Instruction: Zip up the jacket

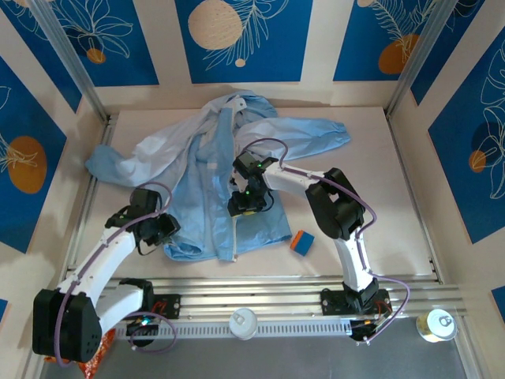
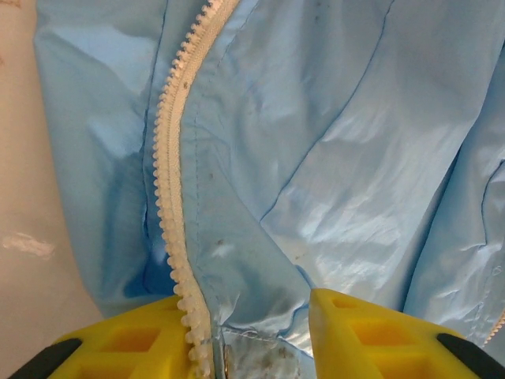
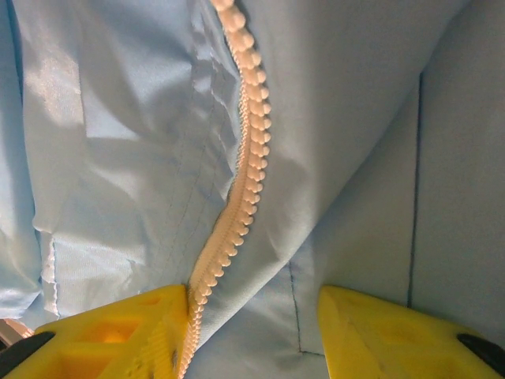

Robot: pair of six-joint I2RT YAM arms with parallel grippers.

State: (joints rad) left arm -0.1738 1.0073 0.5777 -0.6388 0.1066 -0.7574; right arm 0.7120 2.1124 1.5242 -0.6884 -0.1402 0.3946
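The left pincer (image 2: 251, 324) was parted, the zipper (image 2: 164, 174) beside one finger. The right pincer (image 3: 252, 316) gaped over the jacket (image 3: 118, 158).

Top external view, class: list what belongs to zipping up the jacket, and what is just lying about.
Belongs to the job:
- jacket
- zipper
- left gripper
- right gripper

Just lying about:
- blue and orange block
- white round container
- can
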